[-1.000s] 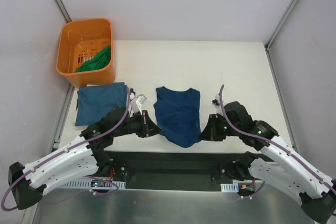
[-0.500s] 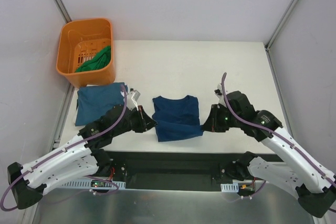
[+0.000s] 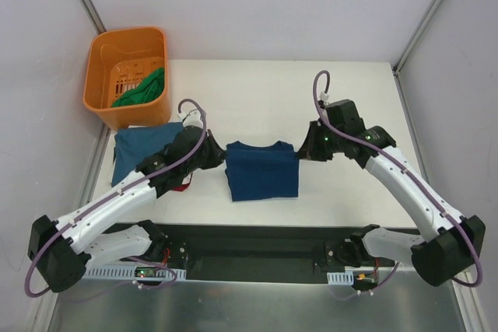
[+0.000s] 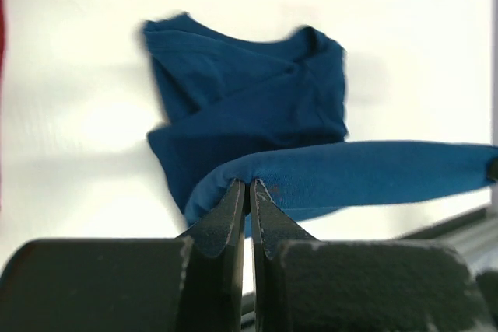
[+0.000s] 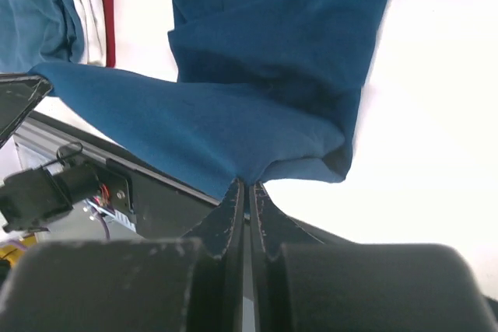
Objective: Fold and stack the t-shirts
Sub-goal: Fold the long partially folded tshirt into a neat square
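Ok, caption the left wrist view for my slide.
Left gripper shut on a fold of the blue t-shirt, stretched above the white table.

Left of the navy t-shirt [image 3: 262, 172], the left arm [image 3: 132, 196] covers the near corner of the teal-blue t-shirt [image 3: 140, 153]; only a red sliver [image 3: 181, 186] peeps out beneath, too small to identify. Farther left and back, the orange basket [image 3: 101, 52] wall hides part of the green t-shirt [image 3: 142, 87]. In the left wrist view, the navy t-shirt's far half is blurred
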`<state>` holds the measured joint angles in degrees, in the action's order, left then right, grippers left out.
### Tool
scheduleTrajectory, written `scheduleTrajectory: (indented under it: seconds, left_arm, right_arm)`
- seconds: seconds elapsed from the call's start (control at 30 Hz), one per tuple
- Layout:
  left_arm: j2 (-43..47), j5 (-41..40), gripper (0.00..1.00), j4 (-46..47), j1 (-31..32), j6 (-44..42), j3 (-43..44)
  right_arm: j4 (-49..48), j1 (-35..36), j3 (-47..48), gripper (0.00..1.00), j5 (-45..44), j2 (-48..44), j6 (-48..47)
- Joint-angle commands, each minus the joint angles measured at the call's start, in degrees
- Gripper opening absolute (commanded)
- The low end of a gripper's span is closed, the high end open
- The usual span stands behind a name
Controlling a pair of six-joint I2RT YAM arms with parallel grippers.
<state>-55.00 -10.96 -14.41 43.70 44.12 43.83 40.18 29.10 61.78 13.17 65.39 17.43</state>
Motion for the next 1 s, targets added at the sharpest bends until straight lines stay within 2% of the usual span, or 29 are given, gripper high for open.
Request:
scheduleTrajectory:
  seconds: [0.0,0.13,0.33,0.53,0.77,0.83,0.93,0.97]
  left_arm:
    - [-6.0,-1.1,0.0,-0.1,-5.5,-3.2,4.5]
    - [-11.2,-1.2,0.0,1.6,-7.9,-5.2,7.1]
    - [-21.9,4.2,0.0,3.0,-12.9,-6.0,12.4]
    - [-33.0,7.2,0.0,3.1,-15.1,-8.2,19.5]
    - [-44.1,10.9,0.0,3.2,-16.2,-9.8,26.4]
    - [-45.8,13.0,0.06,3.1,-16.4,-10.5,28.5]
    - [-48.8,15.5,0.18,3.1,-16.7,-11.0,30.7]
    - [-49.5,16.1,0.26,3.0,-16.8,-11.1,31.1]
  right_arm:
    - [-4.6,-3.2,4.7,0.01,1.9,5.5,-2.9]
    - [-5.9,-5.0,7.6,0.01,0.7,13.3,-3.4]
    - [-9.2,-7.2,10.0,0.01,0.4,22.1,-2.8]
    - [-10.1,-9.4,13.6,0.01,0.6,31.3,-2.4]
    - [-13.0,-11.8,14.2,0.01,0.5,36.4,-1.5]
    - [-13.3,-12.4,14.4,0.02,0.1,37.9,-1.3]
    - [-13.2,-13.5,15.6,0.14,0.4,40.2,-1.0]
    - [-12.1,-13.9,17.0,0.25,0.5,40.8,-1.3]
